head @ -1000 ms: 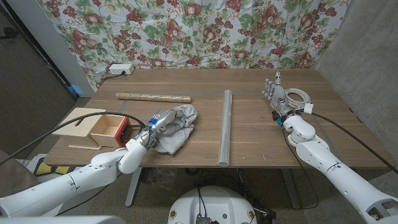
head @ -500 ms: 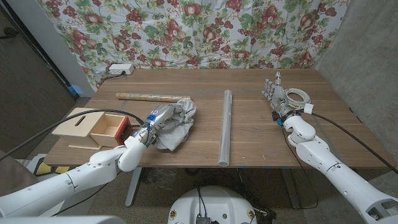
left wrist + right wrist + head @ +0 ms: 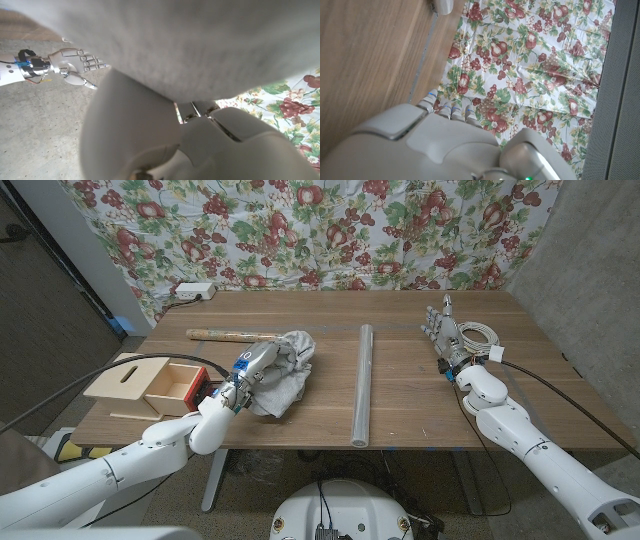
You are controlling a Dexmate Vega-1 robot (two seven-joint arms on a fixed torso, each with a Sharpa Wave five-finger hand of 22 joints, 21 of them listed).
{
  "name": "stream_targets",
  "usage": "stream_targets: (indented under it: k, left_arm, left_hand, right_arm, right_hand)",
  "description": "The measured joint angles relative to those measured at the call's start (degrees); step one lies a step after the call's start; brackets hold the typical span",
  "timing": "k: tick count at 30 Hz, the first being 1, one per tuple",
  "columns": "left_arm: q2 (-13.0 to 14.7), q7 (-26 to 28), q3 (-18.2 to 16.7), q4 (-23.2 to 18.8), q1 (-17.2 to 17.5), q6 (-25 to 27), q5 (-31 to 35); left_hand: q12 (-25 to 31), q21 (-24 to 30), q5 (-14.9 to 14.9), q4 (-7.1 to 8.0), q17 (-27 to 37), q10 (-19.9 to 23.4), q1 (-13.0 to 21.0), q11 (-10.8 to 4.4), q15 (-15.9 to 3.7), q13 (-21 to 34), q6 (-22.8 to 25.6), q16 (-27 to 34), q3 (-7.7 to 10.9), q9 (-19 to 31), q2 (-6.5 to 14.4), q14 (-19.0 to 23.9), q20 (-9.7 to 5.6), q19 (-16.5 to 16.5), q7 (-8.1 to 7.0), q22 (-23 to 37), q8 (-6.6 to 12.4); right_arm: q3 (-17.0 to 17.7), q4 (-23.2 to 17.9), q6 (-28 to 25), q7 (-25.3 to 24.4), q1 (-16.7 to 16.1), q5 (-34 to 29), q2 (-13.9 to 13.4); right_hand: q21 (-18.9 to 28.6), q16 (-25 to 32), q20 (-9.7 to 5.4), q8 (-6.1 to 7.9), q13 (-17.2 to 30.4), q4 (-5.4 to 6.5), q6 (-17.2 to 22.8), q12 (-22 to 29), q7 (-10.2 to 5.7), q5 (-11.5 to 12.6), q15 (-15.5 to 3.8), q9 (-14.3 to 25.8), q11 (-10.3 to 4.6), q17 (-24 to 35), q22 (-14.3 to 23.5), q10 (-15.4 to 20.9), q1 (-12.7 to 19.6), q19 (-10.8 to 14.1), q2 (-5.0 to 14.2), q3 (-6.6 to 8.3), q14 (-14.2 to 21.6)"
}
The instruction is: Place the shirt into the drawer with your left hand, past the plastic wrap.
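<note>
Lifted and carried slightly toward the drawer, the shirt hangs gripped in the left hand, just beside the drawer and not yet inside; the right hand waits open-fingered, well apart.

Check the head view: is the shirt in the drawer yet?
No, the shirt is beside the drawer, gripped by the left robot hand.
</note>
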Motion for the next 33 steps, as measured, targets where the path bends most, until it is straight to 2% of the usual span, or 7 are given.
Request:
stream_targets:
  k: [21,32,33]
  left_arm:
    - [1.2,1.7,-2.1,-3.2,1.2,0.5,-0.5]
    - [1.8,2.6,-3.4,-5.1,2.1,1.0,-0.7]
    - [1.9,2.6,-3.5,-5.3,2.2,1.0,-0.7]
  left_hand:
    - [-0.1,0.0,0.6,0.0,0.3,1.3,0.3,0.03,0.24,-0.6,1.4,-0.5,0.0,-1.2,-0.4,1.1,-0.11,0.6,0.39,-0.6,0.0]
    - [-0.2,0.2,0.7,0.0,0.4,1.7,-0.3,-0.16,0.2,-0.9,1.4,-1.0,0.0,-1.6,-1.4,1.8,-0.18,0.9,0.4,-0.6,0.32]
    - [-0.1,0.4,0.7,-1.23,0.5,1.7,-0.5,-0.16,0.19,-0.9,1.4,-1.0,1.24,-1.6,-1.6,1.8,-0.16,0.9,0.4,-0.6,0.32]
  right_arm:
    - [0.0,0.1,-0.1,-0.2,0.2,-0.1,0.1]
    - [-0.1,0.6,-0.2,0.1,0.2,0.0,0.3]
    - [-0.1,0.6,-0.1,0.1,0.2,0.0,0.3]
  right_hand:
    - [0.0,0.0,0.0,0.0,0.0,0.0,0.0,0.0,0.0,0.0,0.0,0.0,0.0,0.0,0.0,0.0,0.0,0.0,0.0,0.0,0.0]
    - [0.0,0.0,0.0,0.0,0.0,-0.24,0.0,0.0,0.0,0.0,0.0,0.0,0.0,0.0,0.0,0.0,0.0,0.0,0.0,0.24,0.0]
    - [0.0,0.0,0.0,0.0,0.0,-0.24,0.0,0.0,0.0,0.0,0.0,0.0,0.0,0.0,0.0,0.0,0.0,0.0,0.0,0.24,0.0]
